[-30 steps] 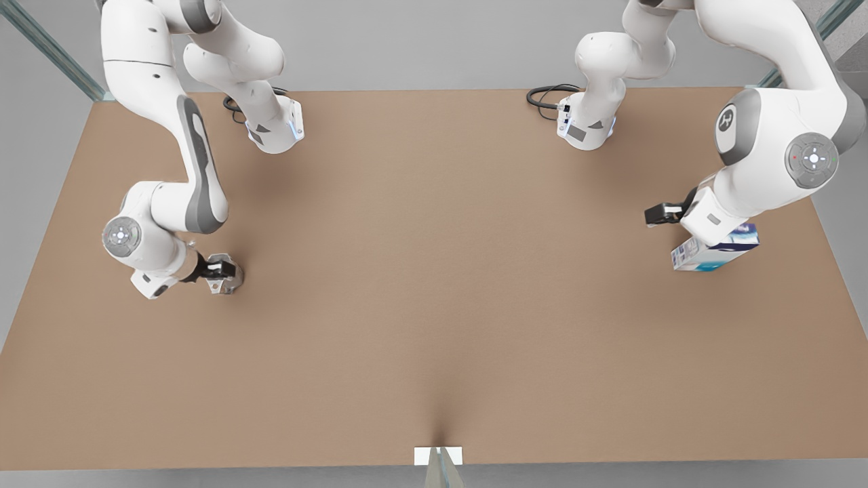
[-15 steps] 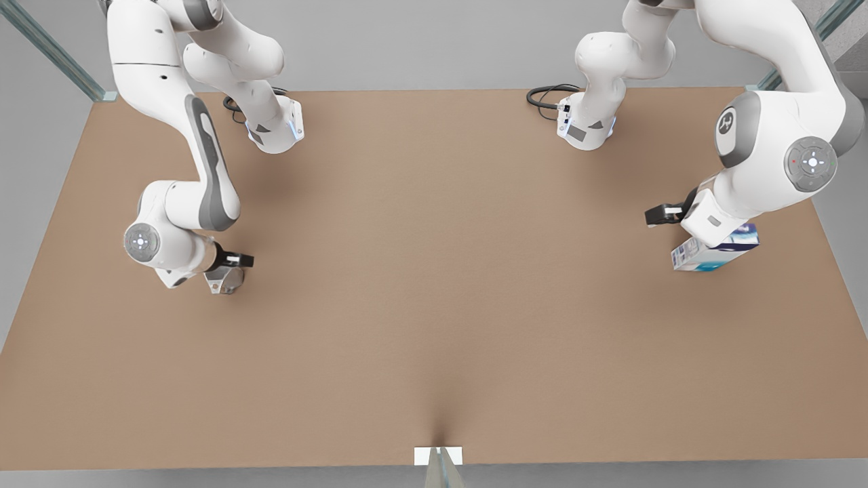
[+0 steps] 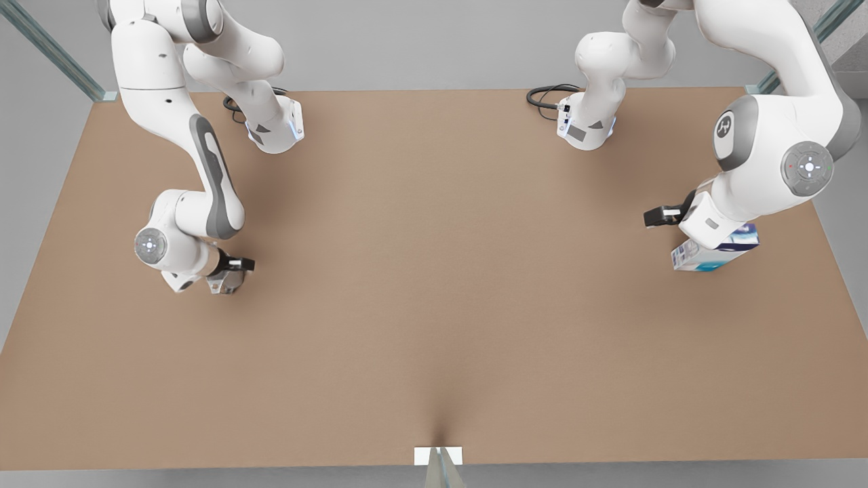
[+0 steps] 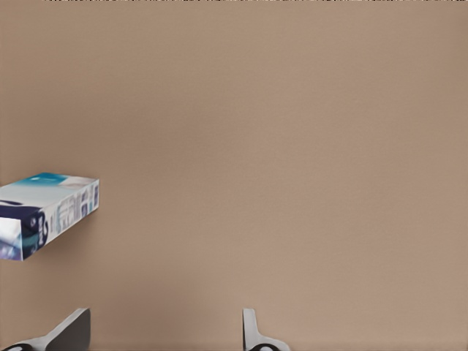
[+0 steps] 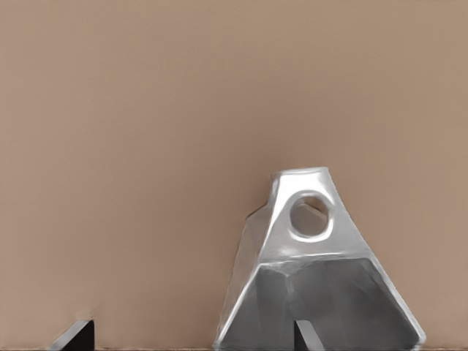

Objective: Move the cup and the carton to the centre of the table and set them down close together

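In the front view the table (image 3: pixel 434 285) lies brown and flat, with an arm at each side. At about nine o'clock from the table's middle the cup (image 3: pixel 224 281) sits on the surface, and the right gripper (image 3: pixel 230 268) hangs over it, partly covering it; from here I cannot tell how its fingers stand. At about three o'clock, near the table's edge, the carton (image 3: pixel 712 254) lies on its side, its near end showing from under the wrist of the other arm. The left gripper (image 3: pixel 661 215) reaches out toward nine o'clock of that wrist, beside the carton and apart from it. In the left wrist view the carton (image 4: pixel 45 214) rests on the table (image 4: pixel 292 146), white with dark blue and teal print, off to one side of the two fingertips (image 4: pixel 69 333), which stand apart with bare table between them and nothing held. In the right wrist view the cup (image 5: pixel 314 270) lies close below the camera, its handle ring facing up and its faceted rim toward the gripper. One fingertip (image 5: pixel 306 336) shows in front of the cup's mouth and the other (image 5: pixel 77 335) well off on bare table (image 5: pixel 146 110), so the fingers are spread, not clamped on it.
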Controlling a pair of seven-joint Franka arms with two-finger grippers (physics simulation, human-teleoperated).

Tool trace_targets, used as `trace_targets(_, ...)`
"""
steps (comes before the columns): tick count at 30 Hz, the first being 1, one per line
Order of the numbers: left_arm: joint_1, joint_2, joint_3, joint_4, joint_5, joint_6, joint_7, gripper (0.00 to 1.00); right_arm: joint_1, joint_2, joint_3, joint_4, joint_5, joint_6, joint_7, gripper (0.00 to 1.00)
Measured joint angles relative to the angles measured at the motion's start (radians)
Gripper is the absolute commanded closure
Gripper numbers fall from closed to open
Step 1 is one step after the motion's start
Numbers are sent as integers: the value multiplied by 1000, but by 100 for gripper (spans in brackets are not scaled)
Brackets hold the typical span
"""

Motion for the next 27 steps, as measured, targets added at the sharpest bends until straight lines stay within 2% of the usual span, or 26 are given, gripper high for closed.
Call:
trace_targets(14,-1,5,0,1,-1,2,0,0,3,21,15,-31,60,24,-11,0)
trace_targets(23,-1,5,0,1,-1,10,0,0,3,65,15,-21,89,122,-13,0)
trace_targets(27,-1,12,1,3,-2,10,0,0,3,85,11,-6,77,124,90,0)
